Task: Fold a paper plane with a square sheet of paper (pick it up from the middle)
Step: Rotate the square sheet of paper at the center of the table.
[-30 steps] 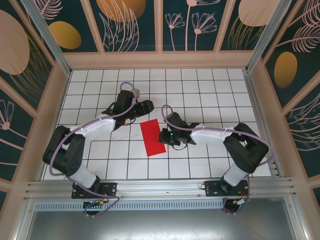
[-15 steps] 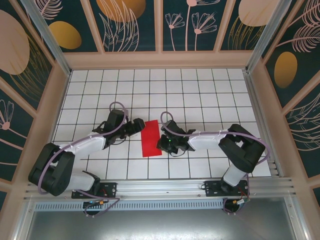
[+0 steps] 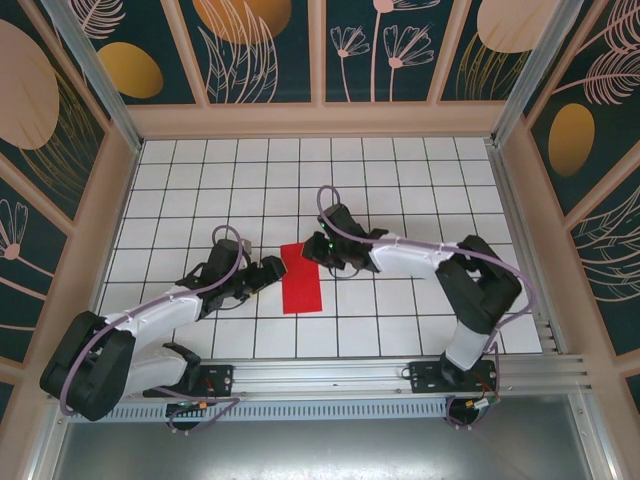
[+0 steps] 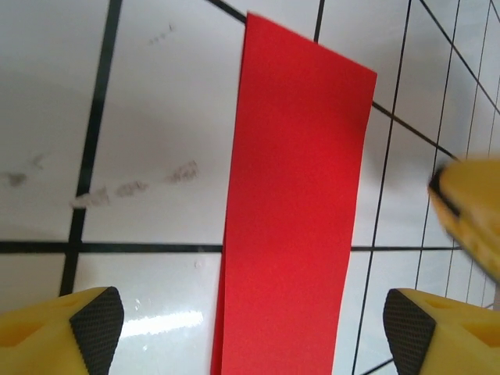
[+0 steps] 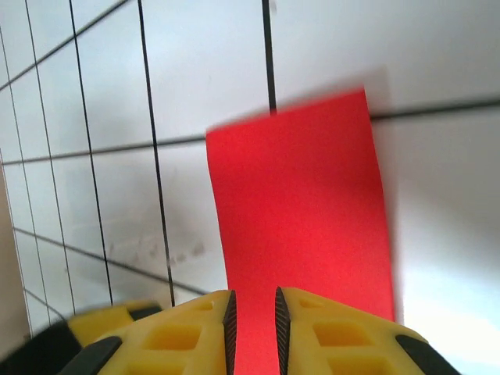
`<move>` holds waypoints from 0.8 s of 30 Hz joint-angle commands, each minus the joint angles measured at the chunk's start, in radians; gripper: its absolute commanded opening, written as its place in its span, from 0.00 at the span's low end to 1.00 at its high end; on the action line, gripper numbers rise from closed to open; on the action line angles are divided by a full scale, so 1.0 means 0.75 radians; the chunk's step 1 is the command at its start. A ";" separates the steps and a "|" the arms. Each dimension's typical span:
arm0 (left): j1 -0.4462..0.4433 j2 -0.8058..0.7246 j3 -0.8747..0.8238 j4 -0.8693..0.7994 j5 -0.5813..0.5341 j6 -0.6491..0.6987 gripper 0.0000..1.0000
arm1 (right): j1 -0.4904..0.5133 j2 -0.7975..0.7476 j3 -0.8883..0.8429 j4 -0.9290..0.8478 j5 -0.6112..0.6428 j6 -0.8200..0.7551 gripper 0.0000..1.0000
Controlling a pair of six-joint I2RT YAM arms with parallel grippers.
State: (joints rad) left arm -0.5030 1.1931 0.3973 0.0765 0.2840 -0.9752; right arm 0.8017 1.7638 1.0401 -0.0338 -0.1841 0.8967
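Note:
The red sheet of paper (image 3: 301, 283) lies flat on the white grid table, folded into a narrow strip running near to far. In the left wrist view the strip (image 4: 293, 195) passes between the wide-apart fingers of my open left gripper (image 4: 254, 322), which straddles its near part without touching it. My left gripper (image 3: 270, 272) sits at the strip's left edge. My right gripper (image 3: 312, 248) is over the strip's far end. Its jaws (image 5: 252, 316) stand only a narrow slit apart above the paper (image 5: 301, 219), and nothing is pinched between them. A paper plane is out of view.
Wooden rails and patterned walls (image 3: 320, 120) enclose the table on three sides. An aluminium bar (image 3: 320, 375) with both arm bases runs along the near edge. A yellow finger of the right gripper (image 4: 469, 211) shows at the right of the left wrist view.
The left arm swung toward the near side and brought its gripper, now wider open, to the strip's left edge. The right gripper moved from the strip's right side up to its far end.

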 commanded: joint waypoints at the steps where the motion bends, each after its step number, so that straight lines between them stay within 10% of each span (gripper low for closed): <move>1: -0.032 -0.041 -0.026 -0.038 0.028 -0.096 0.87 | -0.029 0.129 0.094 -0.071 -0.047 -0.110 0.23; 24: -0.158 -0.006 -0.128 0.145 0.220 -0.277 0.67 | -0.112 0.325 0.076 -0.048 -0.096 -0.066 0.22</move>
State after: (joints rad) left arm -0.6121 1.1713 0.3119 0.1200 0.4091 -1.1641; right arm 0.7250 1.9610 1.1297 -0.0448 -0.2611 0.8436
